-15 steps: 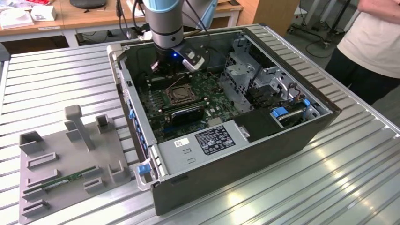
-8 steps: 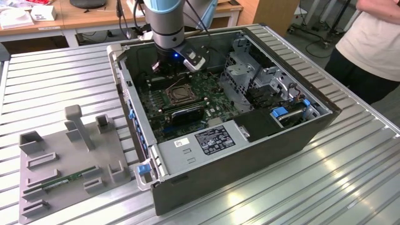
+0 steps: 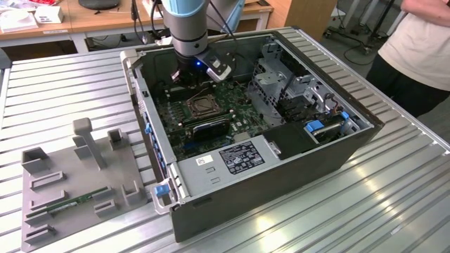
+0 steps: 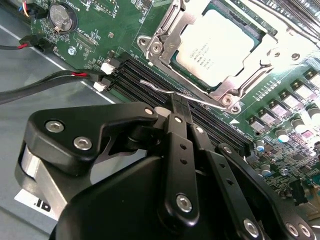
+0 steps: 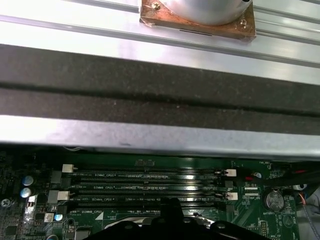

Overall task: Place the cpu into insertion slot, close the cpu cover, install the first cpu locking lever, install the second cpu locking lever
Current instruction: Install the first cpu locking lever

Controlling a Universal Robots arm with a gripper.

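— At the exterior view's left, what does the desk (image 3: 63, 89) carry?

— A grey fixture tray (image 3: 77, 182) with upright posts. One green memory stick (image 3: 74, 203) lies in a groove of it. Just beside the tray, toward the right, stands the open computer case (image 3: 281, 179), which holds the green circuit board (image 3: 239, 100).

— Location of the task parts?

— The insertion slot (image 3: 200, 106) sits near the middle of the board. In the second wrist view the cpu (image 4: 217, 45) lies seated in it, and the cpu cover (image 4: 165, 32) is down flat, framing the chip. A thin wire locking lever (image 4: 152, 85) runs along the cover's edge, next to the black memory slots (image 4: 210, 120).

— State of the tool?

— The tool (image 4: 174, 102) has its fingers drawn narrow, tips together, at the lever wire. Whether the wire is pinched cannot be told.

— Clearances?

— The arm (image 3: 184, 26) stands between the case wall on the exterior view's left and the metal drive cage (image 3: 277, 79). Ribbed desk lies open on both sides of the case. At the exterior view's right edge a person (image 3: 422, 47) stands near the desk.
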